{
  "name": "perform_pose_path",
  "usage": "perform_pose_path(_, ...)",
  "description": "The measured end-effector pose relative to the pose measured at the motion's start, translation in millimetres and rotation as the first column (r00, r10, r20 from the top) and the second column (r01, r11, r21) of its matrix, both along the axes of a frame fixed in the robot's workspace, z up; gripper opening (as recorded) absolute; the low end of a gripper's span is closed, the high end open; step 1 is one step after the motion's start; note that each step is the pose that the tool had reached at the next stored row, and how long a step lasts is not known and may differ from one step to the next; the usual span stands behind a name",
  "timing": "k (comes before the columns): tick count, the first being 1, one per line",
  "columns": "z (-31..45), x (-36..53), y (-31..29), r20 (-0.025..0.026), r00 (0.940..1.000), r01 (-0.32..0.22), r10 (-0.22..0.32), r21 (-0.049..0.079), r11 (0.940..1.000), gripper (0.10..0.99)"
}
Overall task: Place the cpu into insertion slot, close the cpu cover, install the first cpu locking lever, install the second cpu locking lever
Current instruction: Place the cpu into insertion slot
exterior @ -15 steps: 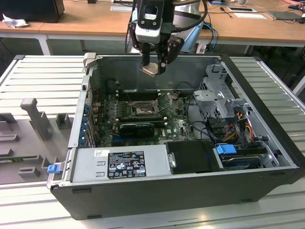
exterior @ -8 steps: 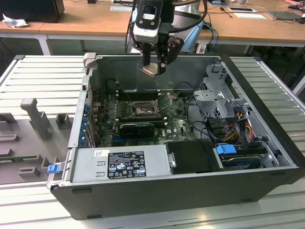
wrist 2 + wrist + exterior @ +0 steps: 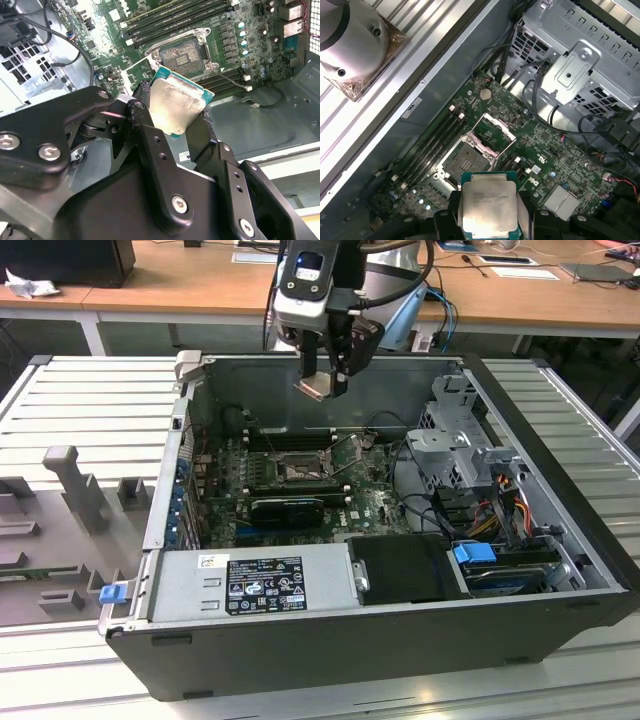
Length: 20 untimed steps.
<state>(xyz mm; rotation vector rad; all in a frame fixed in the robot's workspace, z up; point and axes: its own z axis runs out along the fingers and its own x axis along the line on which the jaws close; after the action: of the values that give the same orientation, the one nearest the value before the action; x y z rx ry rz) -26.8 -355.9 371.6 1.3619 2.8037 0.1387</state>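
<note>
We have the gripper (image 3: 325,388) hanging above the open computer case (image 3: 330,640), toward its far wall. Jaws are wide open and clamp the cpu (image 3: 318,389) by two opposite edges. In the second wrist view the black fingers (image 3: 144,107) sit either side of the chip. The cpu's metal face points at both wrist cameras, and its green edge shows along the rim.

The cpu is in the air, well apart from the insertion slot (image 3: 461,159), which lies below it on the motherboard (image 3: 370,502). We see the slot bare, with its dark contact field exposed inside the silvery rim. The cpu cover (image 3: 499,127) is swung up and open, standing just beside the slot.

Memory slots (image 3: 175,17) run just beside the socket. The black graphics card (image 3: 288,508) sits on its near side. The power supply (image 3: 255,585) runs along the near wall, with the drive cage (image 3: 455,445) at the exterior view's right. The case rests on a ribbed metal table (image 3: 90,400).
</note>
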Motion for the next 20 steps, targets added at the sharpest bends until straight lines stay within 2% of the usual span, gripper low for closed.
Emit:
perform_pose_path(9,-0.1,0.0,0.0,0.0000,0.9989,0.047,-0.047,0.000,0.9989,0.529)
perform_pose_path(20,-0.3,0.0,0.0,0.0000,0.9901,0.140,-0.140,0.000,0.9901,0.529)
